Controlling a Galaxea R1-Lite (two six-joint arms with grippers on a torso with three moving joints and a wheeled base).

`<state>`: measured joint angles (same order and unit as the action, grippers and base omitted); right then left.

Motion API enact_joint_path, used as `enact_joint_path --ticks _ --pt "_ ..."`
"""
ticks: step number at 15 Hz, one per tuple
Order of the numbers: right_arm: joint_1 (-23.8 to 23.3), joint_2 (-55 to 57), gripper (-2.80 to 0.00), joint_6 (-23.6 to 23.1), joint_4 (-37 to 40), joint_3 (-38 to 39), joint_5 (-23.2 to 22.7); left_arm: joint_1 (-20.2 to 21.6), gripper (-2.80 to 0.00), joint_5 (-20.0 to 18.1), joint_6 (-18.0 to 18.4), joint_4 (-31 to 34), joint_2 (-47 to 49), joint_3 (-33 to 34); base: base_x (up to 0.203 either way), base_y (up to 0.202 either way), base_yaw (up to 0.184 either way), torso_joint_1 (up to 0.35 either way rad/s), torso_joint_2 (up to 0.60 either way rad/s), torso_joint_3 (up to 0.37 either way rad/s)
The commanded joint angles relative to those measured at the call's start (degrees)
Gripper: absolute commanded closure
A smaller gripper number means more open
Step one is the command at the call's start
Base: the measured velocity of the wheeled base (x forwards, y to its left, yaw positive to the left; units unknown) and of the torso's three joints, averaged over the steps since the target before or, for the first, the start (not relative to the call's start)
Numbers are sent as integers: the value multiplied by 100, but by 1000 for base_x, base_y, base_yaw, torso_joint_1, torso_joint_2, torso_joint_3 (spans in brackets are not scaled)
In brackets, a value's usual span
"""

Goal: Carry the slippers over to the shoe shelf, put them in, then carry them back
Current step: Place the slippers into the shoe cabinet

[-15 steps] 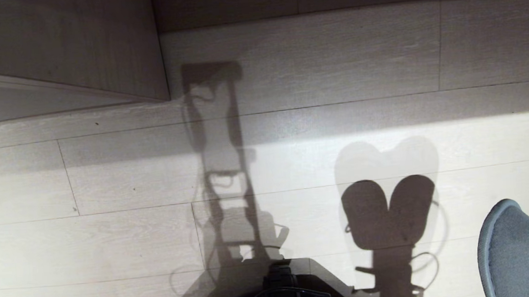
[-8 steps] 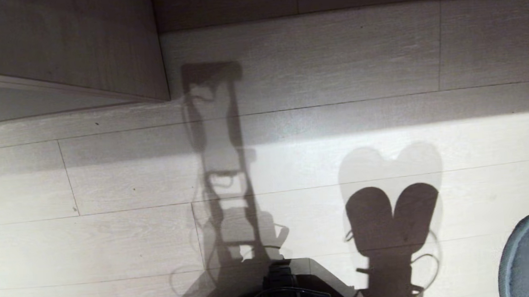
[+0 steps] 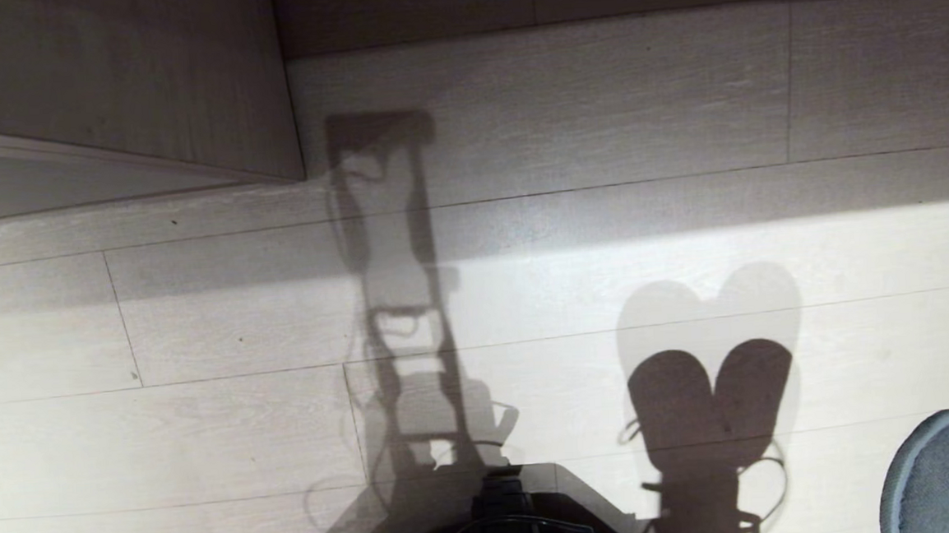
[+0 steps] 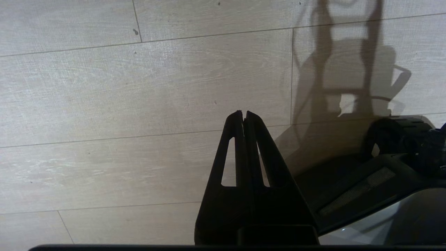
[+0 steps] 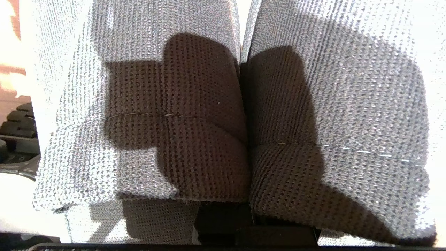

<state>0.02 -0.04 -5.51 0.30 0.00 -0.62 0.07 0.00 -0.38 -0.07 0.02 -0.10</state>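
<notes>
Right wrist view: slippers clamped, side by side

Right wrist view fills with both slippers [image 5: 240, 115], knit uppers pressed together along a centre seam, their long axes running straight out from the right fingers, which are clenched on them at the near ends. Head view catches only one rounded toe [image 3: 945, 477] at its lower right edge, above the floor [image 3: 246, 437], toe pointing away from the robot. Left fingers [image 4: 243, 115] are clenched on nothing, over bare floor.

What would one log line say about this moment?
right fingers: shut on slippers, held together above floor | left fingers: shut, empty | shelf: not in view
</notes>
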Motion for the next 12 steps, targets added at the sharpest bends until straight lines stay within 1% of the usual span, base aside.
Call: enact_joint_path --ticks 1,12 --pt "-1 4 0 -18 -3 9 -8 1 0 0 -6 -1 -2 1 0 0 0 0 0 0" --pt "-2 4 0 -38 -3 9 -8 1 0 0 -6 -1 -2 1 0 0 0 0 0 0"
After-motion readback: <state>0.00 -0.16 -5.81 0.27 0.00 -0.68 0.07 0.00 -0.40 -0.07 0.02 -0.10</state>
